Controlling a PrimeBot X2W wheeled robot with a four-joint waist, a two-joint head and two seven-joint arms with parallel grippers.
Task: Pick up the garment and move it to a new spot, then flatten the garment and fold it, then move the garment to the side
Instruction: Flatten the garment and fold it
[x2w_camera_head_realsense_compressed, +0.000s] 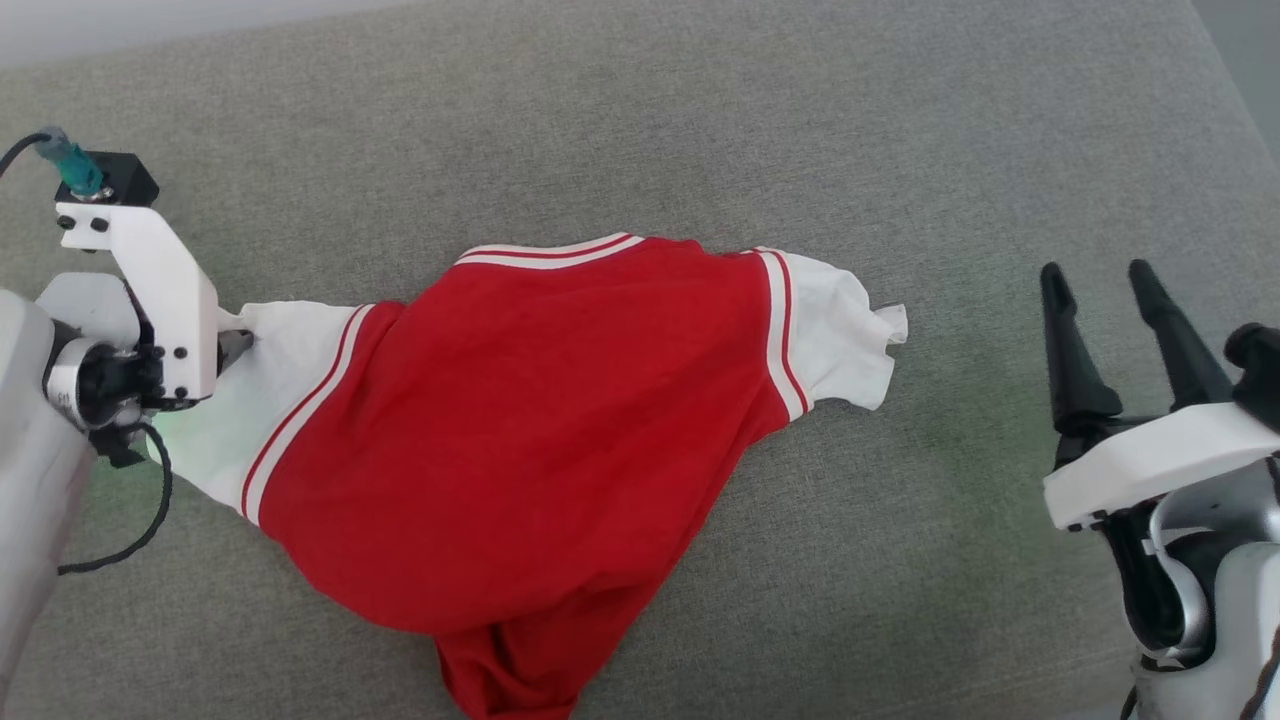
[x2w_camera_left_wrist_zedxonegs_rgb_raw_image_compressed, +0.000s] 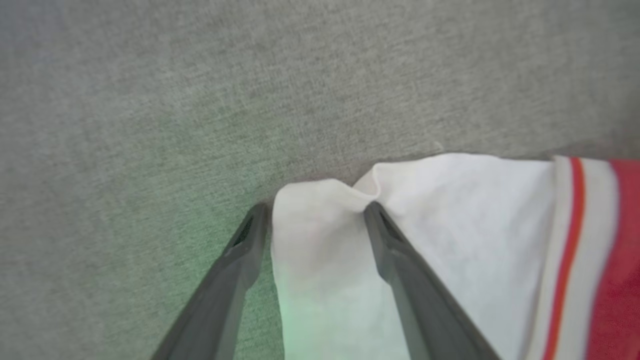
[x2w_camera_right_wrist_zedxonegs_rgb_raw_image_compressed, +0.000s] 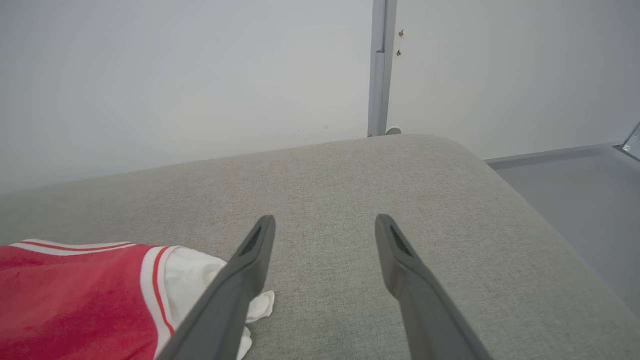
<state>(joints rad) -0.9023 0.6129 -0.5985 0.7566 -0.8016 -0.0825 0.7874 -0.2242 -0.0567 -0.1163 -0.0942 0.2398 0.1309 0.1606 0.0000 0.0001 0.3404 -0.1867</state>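
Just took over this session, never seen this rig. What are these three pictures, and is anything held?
It is a two-armed robot; each arm ends in a gripper with two dark fingers. One picture looks down from its head; the other two look along each gripper's fingers from the wrists. A red garment lies rumpled on a grey padded surface. The left gripper stands open with the garment's white sleeve end between its fingers, not clamped. The right gripper is open too, off to the side, clear of the cloth. Nothing is held.

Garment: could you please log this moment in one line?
garment: rumpled on cushion | left pincer: open astride sleeve end | right pincer: open, apart
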